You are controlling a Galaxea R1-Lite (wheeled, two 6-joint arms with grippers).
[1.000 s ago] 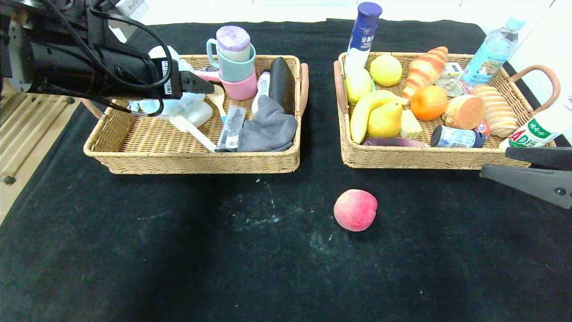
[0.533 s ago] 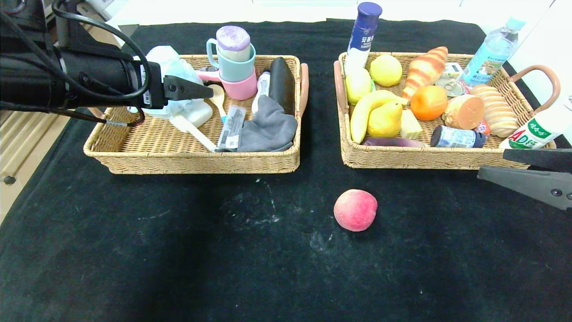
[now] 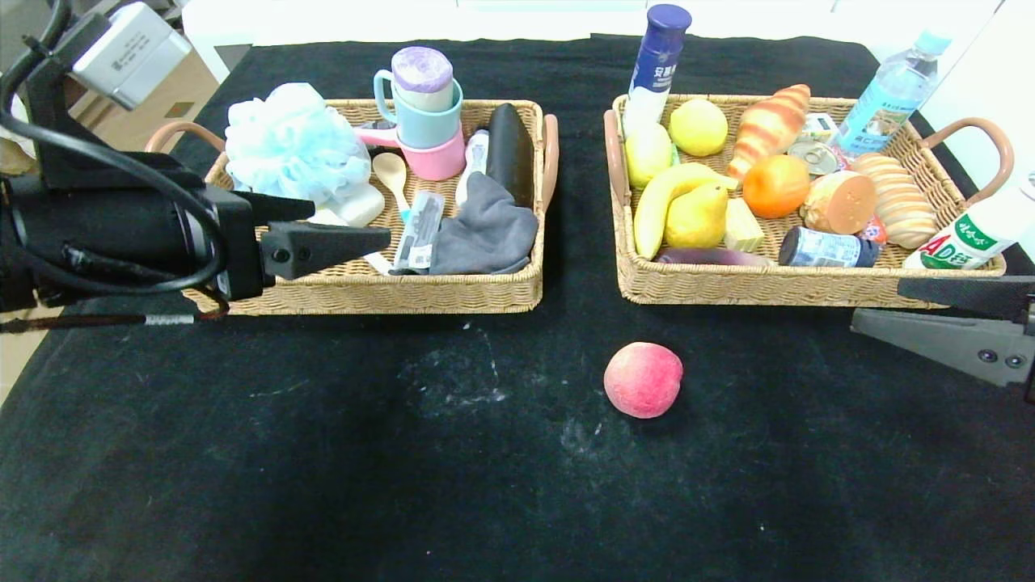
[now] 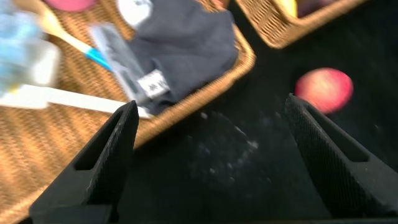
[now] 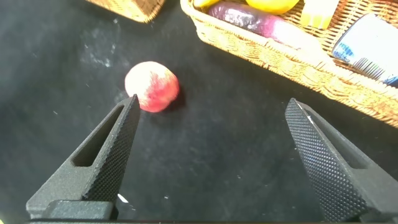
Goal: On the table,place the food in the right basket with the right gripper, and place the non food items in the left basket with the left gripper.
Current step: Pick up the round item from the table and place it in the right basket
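Note:
A pink-red peach [image 3: 643, 390] lies alone on the black tabletop in front of the right basket [image 3: 776, 287]. It also shows in the left wrist view [image 4: 323, 89] and the right wrist view [image 5: 152, 86]. My left gripper [image 3: 352, 225] is open and empty over the front edge of the left basket [image 3: 453, 295], with the basket's grey cloth [image 4: 180, 43] just beyond its fingers. My right gripper [image 3: 877, 303] is open and empty at the table's right, by the right basket's front corner, with the peach off beyond one finger [image 5: 112, 149].
The left basket holds a blue bath pouf [image 3: 287, 153], stacked cups [image 3: 420, 113], a spoon and a grey cloth [image 3: 485, 230]. The right basket holds fruit, bread [image 3: 768, 121] and cans. Bottles [image 3: 656, 61] stand at its back and right.
My left arm has pulled back from over the left basket toward its front-left edge, uncovering the blue pouf in the basket. My right gripper has crept slightly left and down.

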